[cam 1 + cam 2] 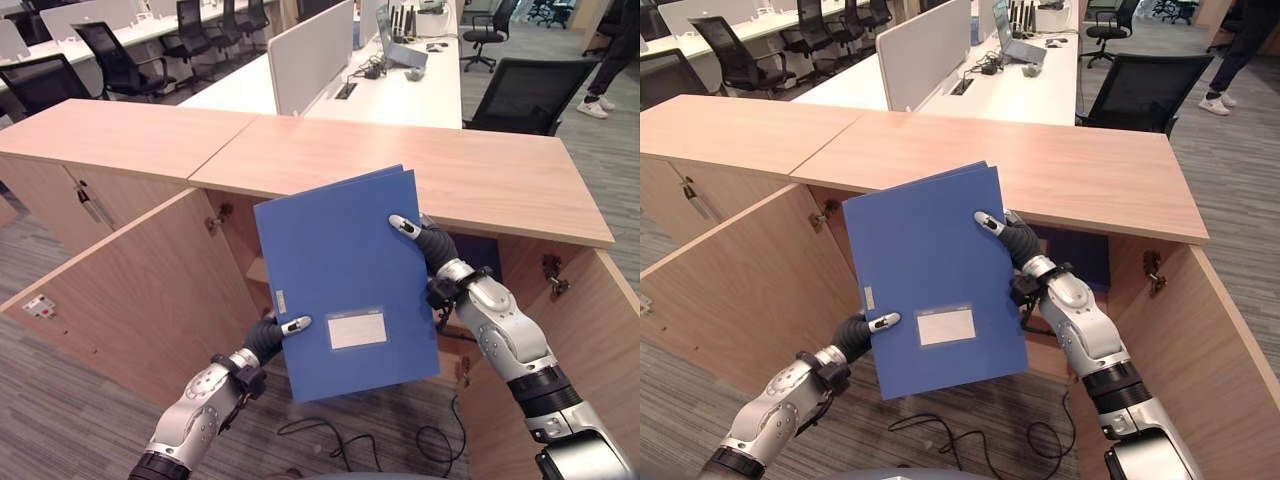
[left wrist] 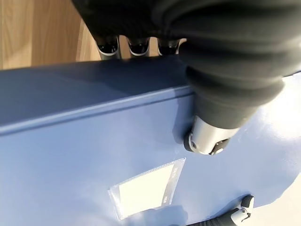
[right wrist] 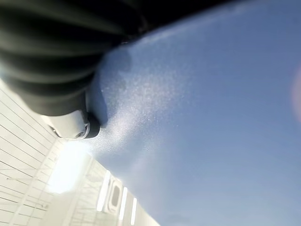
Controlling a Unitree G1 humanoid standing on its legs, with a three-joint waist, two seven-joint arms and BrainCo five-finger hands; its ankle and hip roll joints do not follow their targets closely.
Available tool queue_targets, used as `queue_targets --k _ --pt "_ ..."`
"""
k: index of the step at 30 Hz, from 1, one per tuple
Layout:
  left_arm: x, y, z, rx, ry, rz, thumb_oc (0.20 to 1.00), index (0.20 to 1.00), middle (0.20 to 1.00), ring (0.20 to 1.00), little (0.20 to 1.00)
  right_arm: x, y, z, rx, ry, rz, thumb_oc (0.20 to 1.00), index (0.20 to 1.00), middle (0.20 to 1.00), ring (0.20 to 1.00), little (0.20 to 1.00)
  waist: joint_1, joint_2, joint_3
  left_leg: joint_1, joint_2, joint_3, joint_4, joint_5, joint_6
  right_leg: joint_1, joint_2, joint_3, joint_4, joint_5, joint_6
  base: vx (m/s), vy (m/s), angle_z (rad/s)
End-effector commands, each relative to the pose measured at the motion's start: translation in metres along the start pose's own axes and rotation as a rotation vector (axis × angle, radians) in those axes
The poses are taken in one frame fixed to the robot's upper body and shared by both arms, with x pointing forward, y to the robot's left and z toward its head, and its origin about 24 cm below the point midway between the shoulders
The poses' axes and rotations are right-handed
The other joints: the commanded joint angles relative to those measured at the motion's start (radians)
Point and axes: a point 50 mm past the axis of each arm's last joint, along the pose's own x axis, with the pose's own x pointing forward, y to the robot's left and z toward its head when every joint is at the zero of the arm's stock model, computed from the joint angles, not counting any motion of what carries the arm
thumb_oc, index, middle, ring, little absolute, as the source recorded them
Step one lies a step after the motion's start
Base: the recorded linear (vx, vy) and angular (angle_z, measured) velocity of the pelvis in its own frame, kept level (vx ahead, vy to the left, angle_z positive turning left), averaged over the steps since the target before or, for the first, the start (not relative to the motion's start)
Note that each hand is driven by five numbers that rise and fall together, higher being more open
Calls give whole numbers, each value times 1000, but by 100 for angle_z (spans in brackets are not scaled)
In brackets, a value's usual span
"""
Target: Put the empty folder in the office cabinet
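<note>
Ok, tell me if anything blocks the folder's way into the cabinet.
Nothing visible does. Both hands, left hand and right hand, pinch the blue folder in front of the open cabinet; its doors stand swung wide.

The left arm came up from the lower left, forearm angled up and inward, and the left hand (image 1: 268, 337) pinched the lower left edge of the blue folder (image 1: 345, 285), thumb on the front face and fingers behind it, as the left wrist view confirmed. The right arm rose from the lower right with the elbow bent, its forearm slanting up and inward. The right hand (image 1: 432, 243) gripped the folder's right edge near the top, thumb laid across the front cover and the fingers hidden behind.
</note>
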Motion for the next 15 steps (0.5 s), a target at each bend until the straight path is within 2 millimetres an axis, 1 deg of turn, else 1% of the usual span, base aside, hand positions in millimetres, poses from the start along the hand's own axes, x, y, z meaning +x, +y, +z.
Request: queue_targets --k 1,3,4,5,6,10,15 --pt "3 4 23 49 -113 -2 200 200 200 200 200 7 23 27 54 -171 107 200 200 200 200 200 4 -63 -13 -11 -27 -29 3 -75 18 -57 -84 27 94 -33 60 0 0 0" --pt "3 4 23 46 -113 3 200 200 200 200 200 6 23 26 50 -163 110 200 200 200 200 200 5 -63 -13 -11 -28 -30 3 -75 18 -56 -83 26 94 -33 60 0 0 0" --pt "3 4 22 45 -112 5 200 200 200 200 200 6 23 26 48 -160 111 457 457 457 457 457 5 -62 -12 -12 -28 -30 3 -75 18 -56 -83 25 94 -33 60 0 0 0" --pt "2 5 21 45 -111 6 200 200 200 200 200 5 22 25 45 -154 110 533 533 533 533 533 5 -62 -12 -12 -28 -31 3 -75 18 -56 -83 24 93 -33 60 0 0 0" --pt "2 5 21 47 -110 8 200 200 200 200 200 5 22 24 39 -150 109 1000 1000 1000 1000 1000 6 -62 -13 -12 -28 -31 3 -75 18 -56 -83 24 93 -32 60 0 0 0" --pt "0 5 19 46 -105 10 200 200 200 200 200 3 22 21 61 -141 117 1000 1000 1000 1000 1000 6 -63 -12 -14 -28 -32 3 -74 18 -58 -84 24 92 -32 59 0 0 0" --pt "-2 7 18 48 -105 22 200 200 200 200 200 0 16 16 33 -115 84 1000 1000 1000 1000 1000 7 -63 -10 -17 -29 -32 3 -74 19 -60 -84 24 92 -31 61 0 0 0"
